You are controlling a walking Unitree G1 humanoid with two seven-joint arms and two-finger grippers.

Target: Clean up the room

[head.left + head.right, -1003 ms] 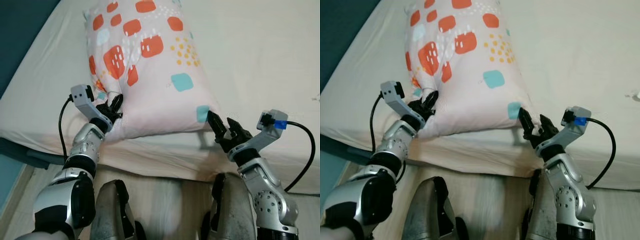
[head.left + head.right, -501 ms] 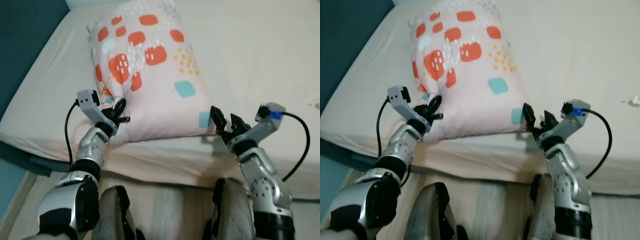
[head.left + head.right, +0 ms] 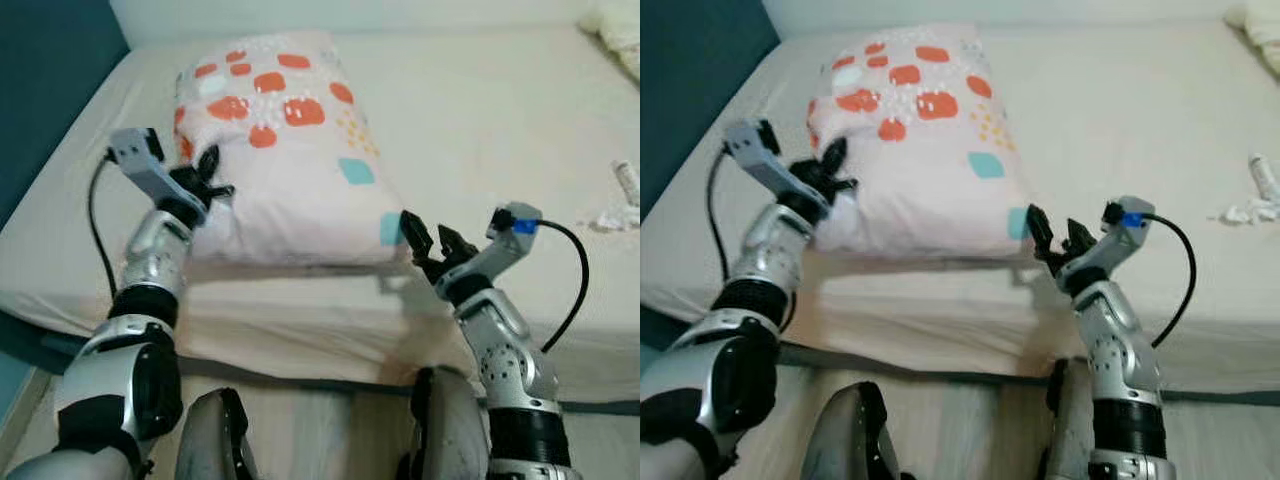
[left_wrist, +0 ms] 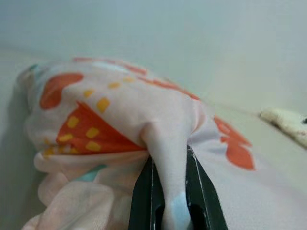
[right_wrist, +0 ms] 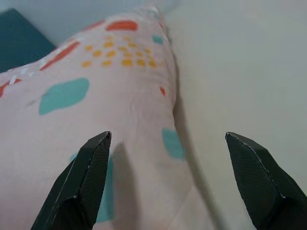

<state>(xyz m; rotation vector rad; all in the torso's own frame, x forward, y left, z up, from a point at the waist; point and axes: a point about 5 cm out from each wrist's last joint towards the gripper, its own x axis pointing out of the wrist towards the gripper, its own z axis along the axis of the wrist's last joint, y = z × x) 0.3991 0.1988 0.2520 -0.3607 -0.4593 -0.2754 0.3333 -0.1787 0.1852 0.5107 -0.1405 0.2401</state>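
The left gripper (image 3: 205, 172) is clamped on a bunched fold at the near left corner of the pillow (image 3: 290, 160); in the left wrist view its two black fingers (image 4: 144, 191) pinch a twist of the pink fabric between them. From that grip the pillow stretches away across the bed (image 3: 480, 130), its pale cover printed with orange patches, small yellow dots and teal squares.

The right gripper (image 3: 425, 240) sits just at the pillow's near right corner, beside a teal square, with its fingers (image 5: 86, 177) spread wide apart and nothing between them; the right wrist view looks along the pillow's side edge through that gap. I cannot tell whether a fingertip touches the fabric.

Beyond the right gripper, well apart toward the far right of the mattress, lie a small white tube (image 3: 625, 180) and some crumpled white tissue (image 3: 608, 218).
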